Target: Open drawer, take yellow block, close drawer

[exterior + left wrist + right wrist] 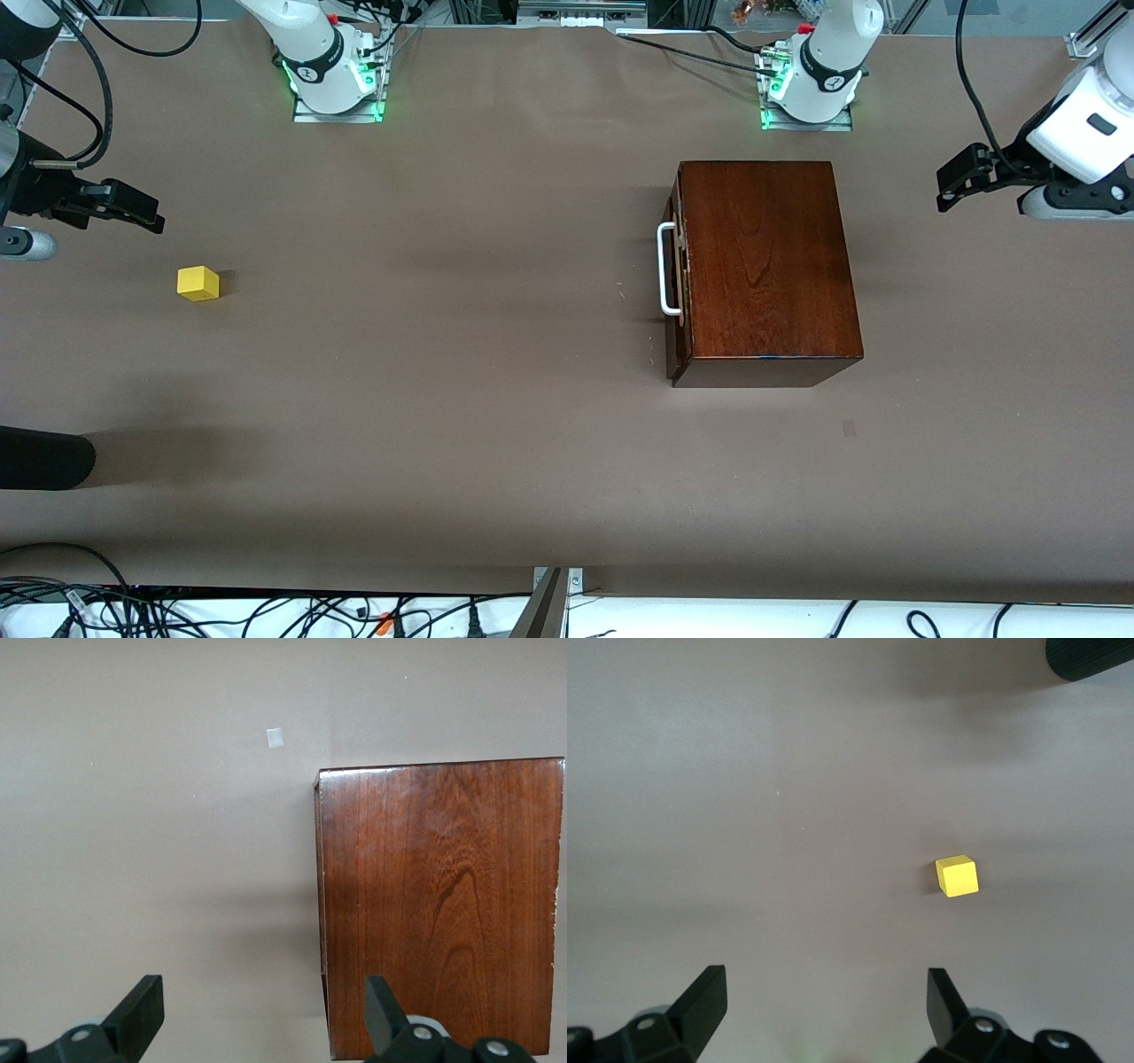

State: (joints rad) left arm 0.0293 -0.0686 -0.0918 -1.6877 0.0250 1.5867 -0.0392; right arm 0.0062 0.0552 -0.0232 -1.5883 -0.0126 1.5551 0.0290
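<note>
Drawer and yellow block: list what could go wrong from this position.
1. The drawer looks shut, its white handle close against the front, so a finger may slip off.
2. Pulling the handle could drag the whole wooden box.
3. The yellow block lies on the table near the open right gripper, not in the drawer; the open left gripper waits beside the box.

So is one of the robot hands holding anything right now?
No, nothing is held. The left gripper is open by the wooden box, and the right gripper is open over bare table near the yellow block, which sits alone on the table.
</note>
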